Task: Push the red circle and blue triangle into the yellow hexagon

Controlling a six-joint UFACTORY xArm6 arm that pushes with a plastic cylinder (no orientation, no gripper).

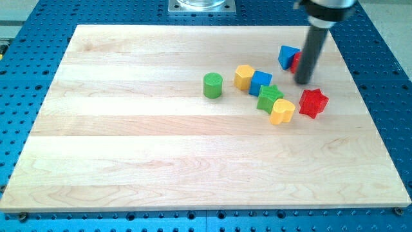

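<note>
Nearest the view's bottom lie a yellow heart (282, 111) and a red star (313, 103), side by side. Just past them a green star (270, 98) touches the heart at its 11 o'clock. Farther up, the yellow hexagon (243, 77) sits touching a blue cube (261, 82) at its 3 o'clock, with a green cylinder (213, 85) apart at its 9 o'clock.

Farthest back, the blue triangle (288, 56) and the red circle (297, 61) stand together, well apart from the hexagon at its 2 o'clock. My tip (302, 81) rests just at the circle's 5 o'clock, its rod hiding most of that block.

I judge the task barely begun: both blocks need pushing toward 8 o'clock, and the blue cube partly bars the way.

There is no pincer, only the rod, holding nothing. No containers sit on the wooden board (129, 161).
</note>
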